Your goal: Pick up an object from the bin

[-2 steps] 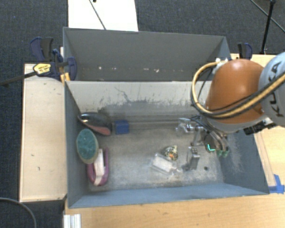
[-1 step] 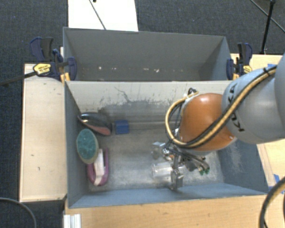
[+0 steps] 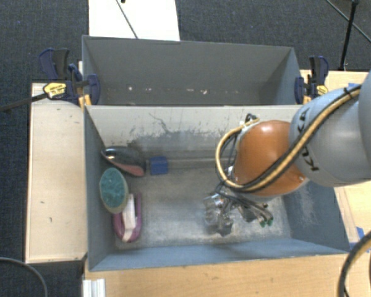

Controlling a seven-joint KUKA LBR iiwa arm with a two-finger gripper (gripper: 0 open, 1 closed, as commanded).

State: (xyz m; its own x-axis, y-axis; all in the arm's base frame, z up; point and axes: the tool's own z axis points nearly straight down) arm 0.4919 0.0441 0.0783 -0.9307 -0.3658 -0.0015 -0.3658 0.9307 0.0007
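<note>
My gripper (image 3: pixel 221 218) hangs low over the bare floor of the bin, right of the middle and near the front wall, with nothing visible in it. All the loose things lie well to its left. A small blue block (image 3: pixel 158 165) lies nearest, toward the back. Beside that block rests a dark oval brush-like thing (image 3: pixel 124 160) with a reddish edge. A round teal disc (image 3: pixel 113 188) leans against the left wall. In front of the disc lies a purple and white thing (image 3: pixel 129 219).
The arm with its orange dome and looped cables reaches in from the right and covers the bin's right middle. The bin's front wall is close below the gripper.
</note>
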